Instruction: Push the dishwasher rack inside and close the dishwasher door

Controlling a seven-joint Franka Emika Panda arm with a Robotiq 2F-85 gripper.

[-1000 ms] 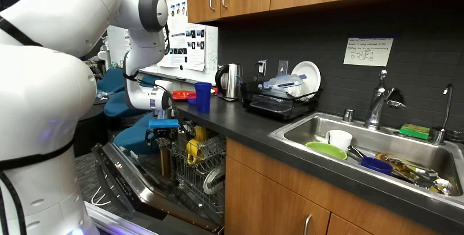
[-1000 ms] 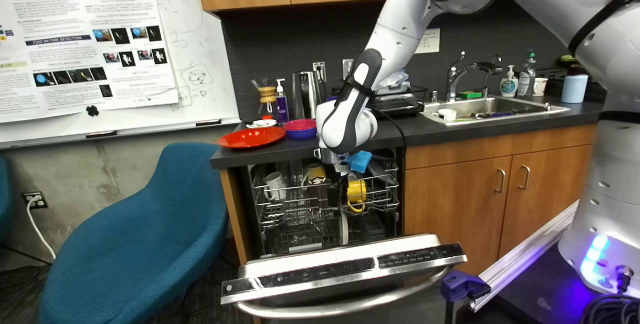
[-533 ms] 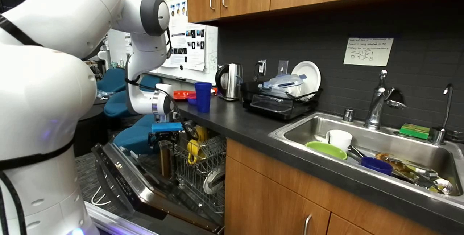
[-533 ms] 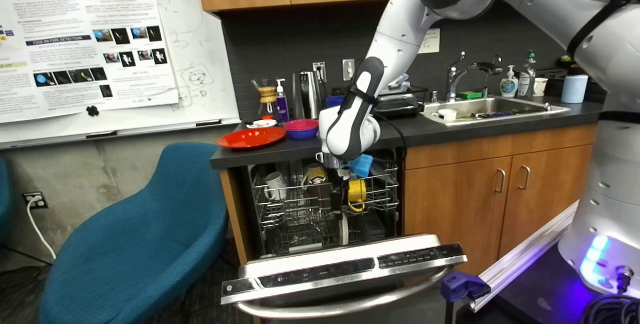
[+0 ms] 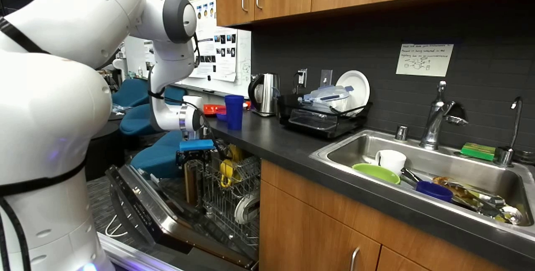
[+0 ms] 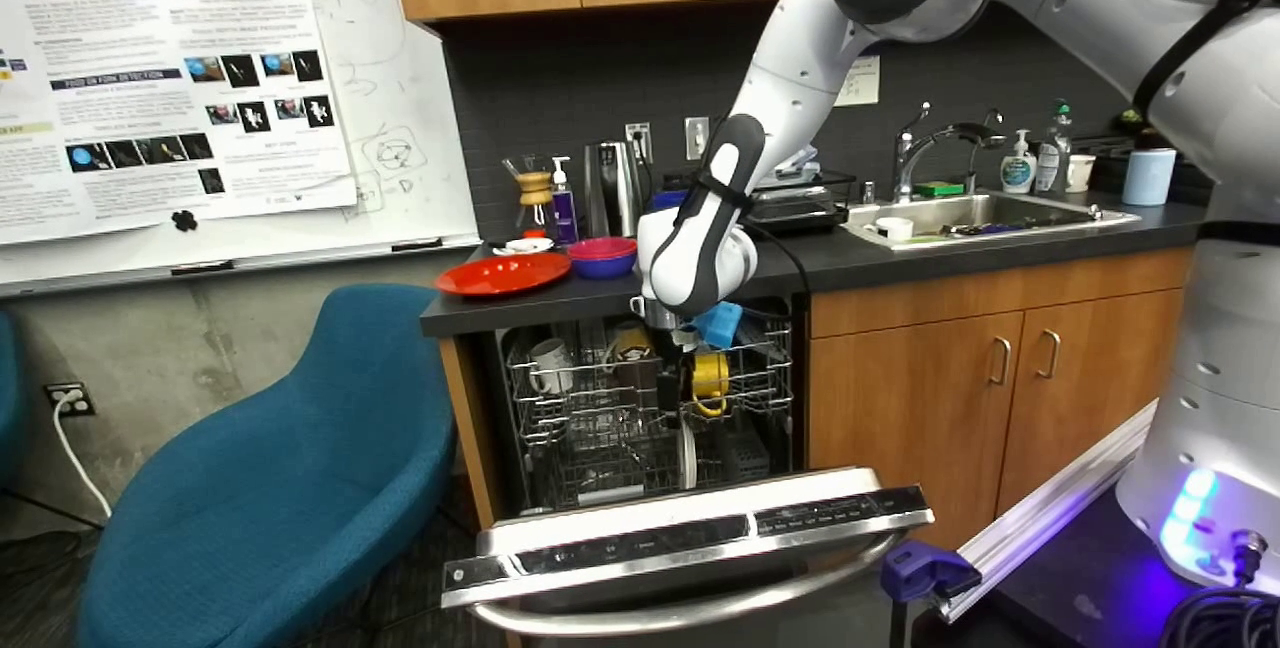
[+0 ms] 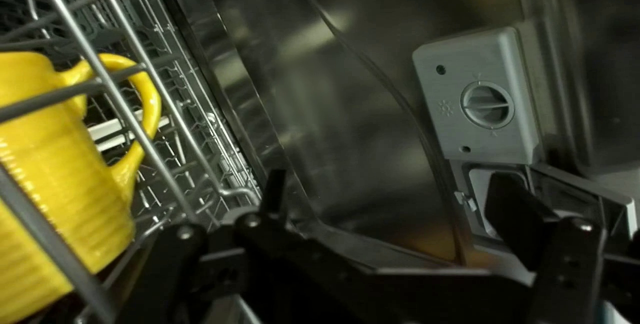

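The dishwasher rack (image 6: 578, 398) is the upper grey wire basket, holding several mugs; it also shows in the wrist view (image 7: 120, 95). It sits mostly inside the dishwasher under the counter. The dishwasher door (image 6: 690, 540) is partway open, tilted outward, in both exterior views (image 5: 165, 216). Its dark metal inner face (image 7: 350, 109) with a detergent dispenser fills the middle of the wrist view. My gripper (image 7: 392, 206) is open with nothing between its fingers. It points down at the rack's front edge, between rack and door, beside the yellow mug (image 6: 710, 380). Contact with the wire is not clear.
The dark counter edge (image 5: 267, 149) lies right above the rack and close to my wrist. A yellow mug handle (image 7: 145, 99) sticks through the rack wires. A white plate (image 6: 687, 453) stands in the lower rack. A blue chair (image 6: 290, 448) stands beside the dishwasher.
My gripper has moved toward the dishwasher's inside. In the last half second the rack and its yellow mug have shifted slightly inward with it. The door has not moved.
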